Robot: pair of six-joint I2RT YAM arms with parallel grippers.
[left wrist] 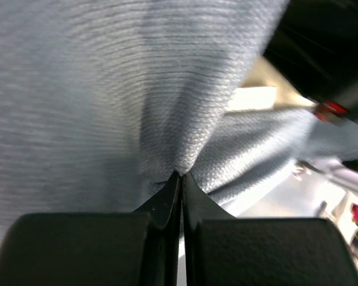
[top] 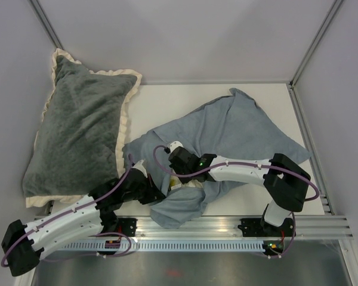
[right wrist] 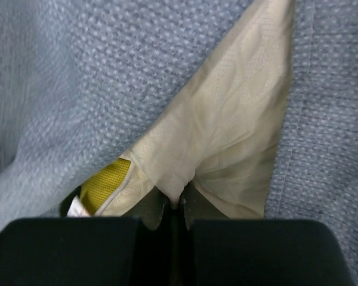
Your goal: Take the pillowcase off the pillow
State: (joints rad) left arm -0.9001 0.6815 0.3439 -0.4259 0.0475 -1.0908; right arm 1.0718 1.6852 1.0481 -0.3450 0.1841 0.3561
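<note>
Pillowcase (top: 238, 131): crumpled on the table (top: 167, 104), pillow mostly inside.
Pillow (right wrist: 227, 137): cream corner bared at the opening.
Right gripper (right wrist: 176, 199): clenched on pillow fabric; you should draw it out steadily.
Left gripper (left wrist: 180, 179): clamped on pillowcase; anchor it, pulling the opposite way.

A robotics lab is indicated: a flat white tabletop (top: 167, 104) is enclosed by plain grey panel walls (top: 197, 36) beyond the black fingers (left wrist: 161, 208), with a ribbed aluminium rail (top: 215, 223) behind them.
</note>
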